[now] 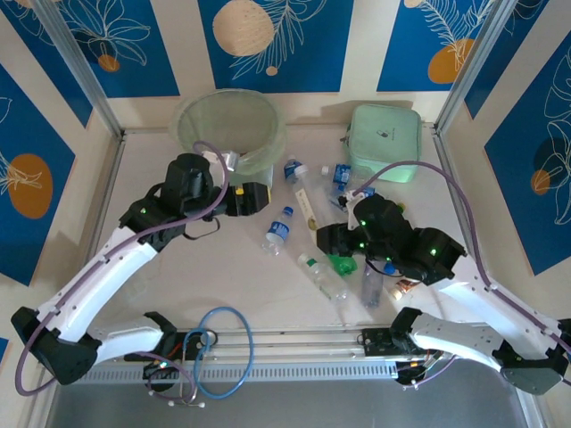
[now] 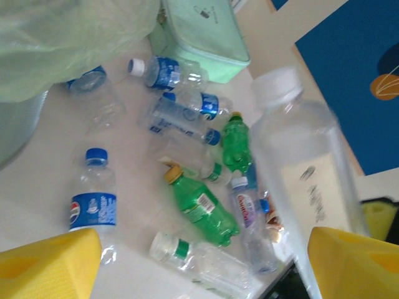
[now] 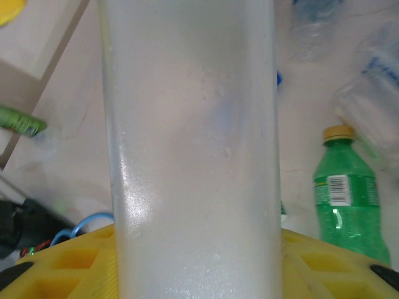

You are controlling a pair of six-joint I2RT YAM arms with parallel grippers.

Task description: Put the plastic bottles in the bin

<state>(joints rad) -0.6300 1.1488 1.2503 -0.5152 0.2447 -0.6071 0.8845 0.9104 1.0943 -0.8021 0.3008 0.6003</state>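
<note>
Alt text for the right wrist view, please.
The right gripper is shut on a clear frosted bottle that runs up the frame's middle, between its yellow fingers. A green bottle with a yellow cap rests on the table at right.

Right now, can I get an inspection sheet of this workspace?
Surface: pale table, bare between the bottles.
Job's things: bin at the back left; plastic bottles scattered mid-table.
Clutter: mint green case at the back right.
Grippers: left gripper open near the bin; right gripper shut on a clear bottle.
Cables: blue cable looped at the near edge; purple cables along both arms.
Surroundings: blue patterned wall panels.
</note>
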